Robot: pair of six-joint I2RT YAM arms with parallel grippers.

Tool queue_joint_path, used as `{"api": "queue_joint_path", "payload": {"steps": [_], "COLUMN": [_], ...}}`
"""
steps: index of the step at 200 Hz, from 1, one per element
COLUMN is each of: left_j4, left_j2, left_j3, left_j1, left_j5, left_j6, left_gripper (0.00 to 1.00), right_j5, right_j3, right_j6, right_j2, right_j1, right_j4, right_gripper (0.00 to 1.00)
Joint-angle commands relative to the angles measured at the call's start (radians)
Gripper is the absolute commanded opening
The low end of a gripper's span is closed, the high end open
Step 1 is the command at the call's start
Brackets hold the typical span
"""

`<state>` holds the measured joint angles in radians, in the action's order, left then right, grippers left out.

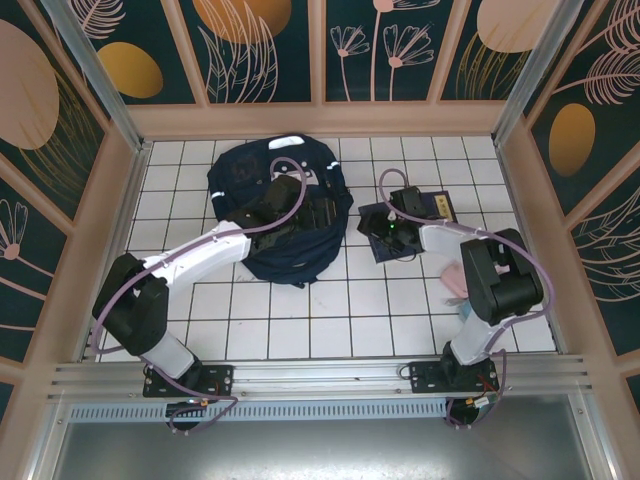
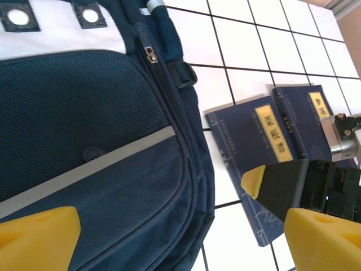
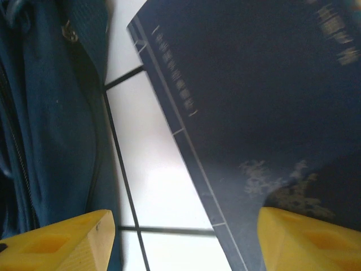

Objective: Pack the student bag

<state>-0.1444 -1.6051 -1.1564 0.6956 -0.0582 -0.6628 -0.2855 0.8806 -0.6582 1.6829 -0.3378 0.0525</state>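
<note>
while the student bag (image 1: 240,175) lies zipped, left end effector (image 2: 180,243) and right end effector (image 3: 186,243) gape.

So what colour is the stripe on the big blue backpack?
Light grey stripe on the dark navy fabric backpack; best in the left wrist view.

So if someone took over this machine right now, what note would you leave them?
Left gripper: open, empty, hovering over the student bag.
Right gripper: open, poised over the edge of the nearer booklet, not gripping it.
The second booklet lies beside it. Both are on the table, next to the bag.
Done: nothing visibly packed; the zip in view looks shut.
Left: probably open the bag, pick up the booklets, put them in.
</note>
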Motion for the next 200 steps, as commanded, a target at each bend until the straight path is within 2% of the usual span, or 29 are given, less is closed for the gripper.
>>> {"api": "queue_joint_path", "payload": {"steps": [1, 29, 70, 111, 135, 190, 200], "left_j4": [0.026, 0.037, 0.045, 0.045, 0.063, 0.08, 0.081], "left_j2": [-0.019, -0.027, -0.03, -0.03, -0.03, -0.045, -0.05], "left_j3": [-0.034, -0.03, -0.026, -0.018, -0.006, -0.02, -0.022], "left_j1": [-0.005, -0.002, -0.003, -0.004, -0.004, 0.011, 0.017], "left_j5": [0.05, 0.081, 0.105, 0.123, 0.137, 0.176, 0.183], "left_j6": [-0.016, -0.027, -0.037, -0.04, -0.05, -0.07, -0.075], "left_gripper": [0.91, 0.89, 0.88, 0.88, 0.88, 0.87, 0.86], "right_j5": [0.071, 0.17, 0.166, 0.288, 0.35, 0.305, 0.261], "right_j3": [0.025, 0.103, 0.148, 0.139, 0.139, 0.103, 0.071], "right_j6": [0.006, 0.12, 0.174, 0.174, 0.197, 0.217, 0.204], "right_j2": [-0.078, -0.037, 0.071, 0.081, 0.082, 0.082, 0.066], "right_j1": [0.026, 0.062, 0.097, 0.117, 0.114, 0.074, 0.061], "right_j4": [0.049, 0.145, 0.184, 0.198, 0.207, 0.221, 0.218], "right_gripper": [0.69, 0.7, 0.69, 0.83, 0.88, 0.84, 0.83]}}
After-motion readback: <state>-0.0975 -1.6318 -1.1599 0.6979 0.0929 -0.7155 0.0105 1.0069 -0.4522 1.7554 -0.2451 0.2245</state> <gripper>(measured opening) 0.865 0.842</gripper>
